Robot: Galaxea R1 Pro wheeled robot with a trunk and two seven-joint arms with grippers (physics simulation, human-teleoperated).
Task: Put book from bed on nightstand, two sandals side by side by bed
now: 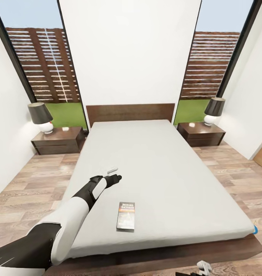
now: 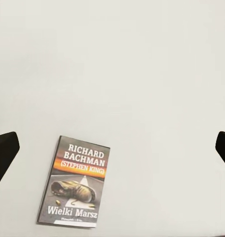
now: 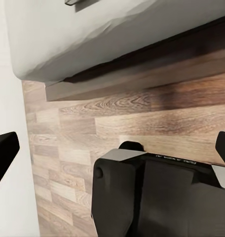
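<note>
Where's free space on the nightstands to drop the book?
Left nightstand: bare top right of its lamp, toward the bed, except for a small white item. Right nightstand: bare front and left part; its lamp and a small white item crowd the back. The book lies beside the open left gripper.

Saw just a sliver of a blue sandal (image 1: 256, 229) past the bed (image 1: 158, 168) corner, rest hidden. Right gripper (image 1: 202, 267) clipped by head view's bottom edge; couldn't tell jaw state there. Small pale obj on right nightstand (image 1: 202, 133) too tiny to ID. Book (image 3: 77, 2) cut by right wrist view's edge.
</note>
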